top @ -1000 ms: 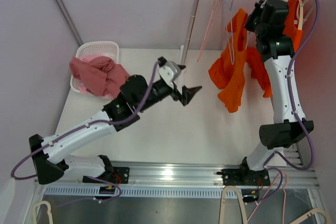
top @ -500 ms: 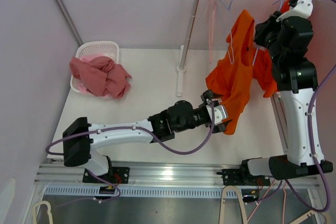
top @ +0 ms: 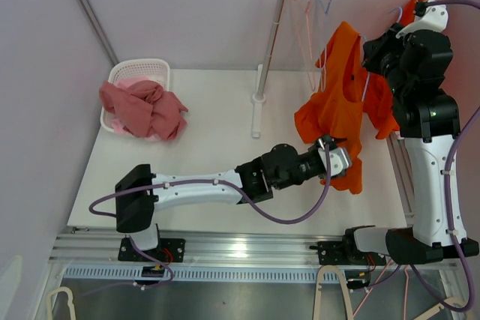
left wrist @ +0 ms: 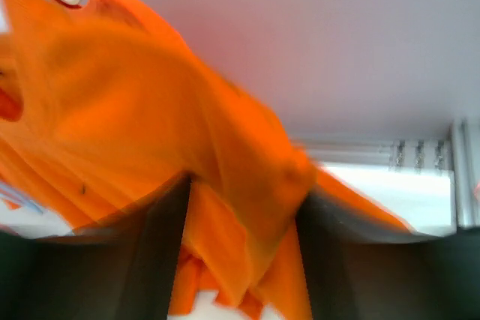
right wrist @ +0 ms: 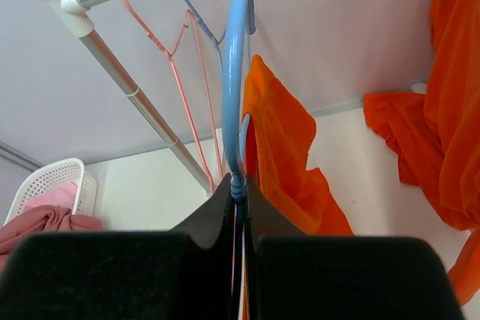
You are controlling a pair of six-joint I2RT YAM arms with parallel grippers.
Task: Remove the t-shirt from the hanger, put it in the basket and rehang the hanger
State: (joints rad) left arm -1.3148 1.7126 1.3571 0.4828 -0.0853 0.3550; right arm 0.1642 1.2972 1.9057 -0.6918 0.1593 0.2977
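The orange t-shirt (top: 337,106) hangs on a blue hanger (right wrist: 238,73) just off the rack's right end. My right gripper (right wrist: 238,189) is shut on the hanger's neck below the hook, and in the top view it (top: 380,49) sits high beside the shirt's shoulder. My left gripper (top: 343,161) has reached across the table to the shirt's lower hem. In the blurred left wrist view a bunched fold of the t-shirt (left wrist: 240,207) lies between the two dark fingers (left wrist: 161,252), which still stand apart.
The clothes rack (top: 270,43) stands at the table's back with empty pink and blue hangers (top: 311,5) on its rod. More orange cloth (top: 382,114) hangs behind my right arm. A white basket (top: 120,73) holding pink cloth (top: 142,106) is at the back left.
My left arm swung right from mid-table to the t-shirt's hem, and its jaws narrowed around the fabric. My right arm shifted toward the table's front with the hanger.
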